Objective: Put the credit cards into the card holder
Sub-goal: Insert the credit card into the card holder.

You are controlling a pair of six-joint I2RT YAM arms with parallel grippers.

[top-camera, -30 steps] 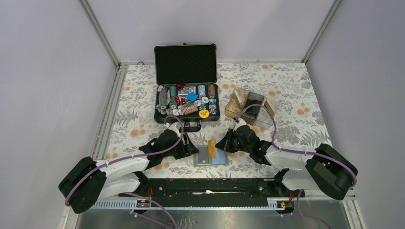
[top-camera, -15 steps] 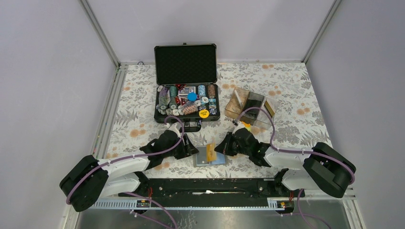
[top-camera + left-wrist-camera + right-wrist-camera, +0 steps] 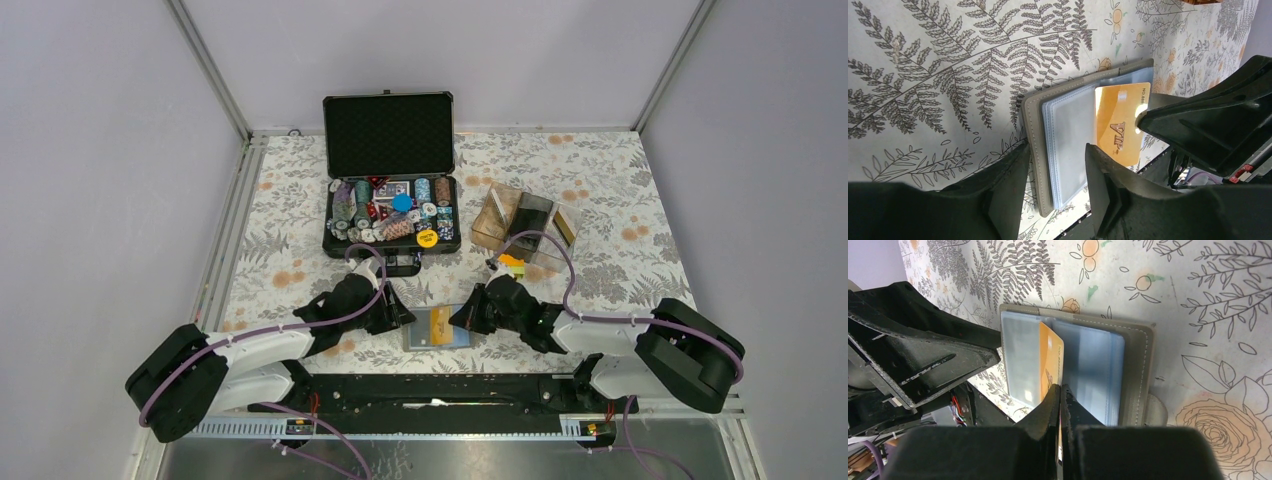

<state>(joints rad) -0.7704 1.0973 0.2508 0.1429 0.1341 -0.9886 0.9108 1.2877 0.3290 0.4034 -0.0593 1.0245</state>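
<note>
The grey card holder (image 3: 420, 338) lies open on the table between the arms, its clear sleeves up (image 3: 1068, 135) (image 3: 1135, 365). My right gripper (image 3: 460, 318) (image 3: 1060, 390) is shut on an orange credit card (image 3: 439, 325) (image 3: 1050, 360), holding it on edge over the holder's middle fold. In the left wrist view the card (image 3: 1120, 125) reads "VIP". My left gripper (image 3: 400, 312) (image 3: 1055, 160) is open, one finger outside the holder's left edge, the other over its sleeves. More credit cards (image 3: 512, 262), orange and yellow, lie behind the right arm.
An open black chip case (image 3: 392, 215) full of chips stands behind the holder. A clear brownish acrylic box (image 3: 520, 215) sits to its right. The arms' base rail (image 3: 430, 390) runs just in front of the holder. Walls close in the floral table.
My right gripper has brought the orange card toward me and lower, from over the holder's back part to further along over its fold. My left gripper's jaws have narrowed a little around the holder's edge.
</note>
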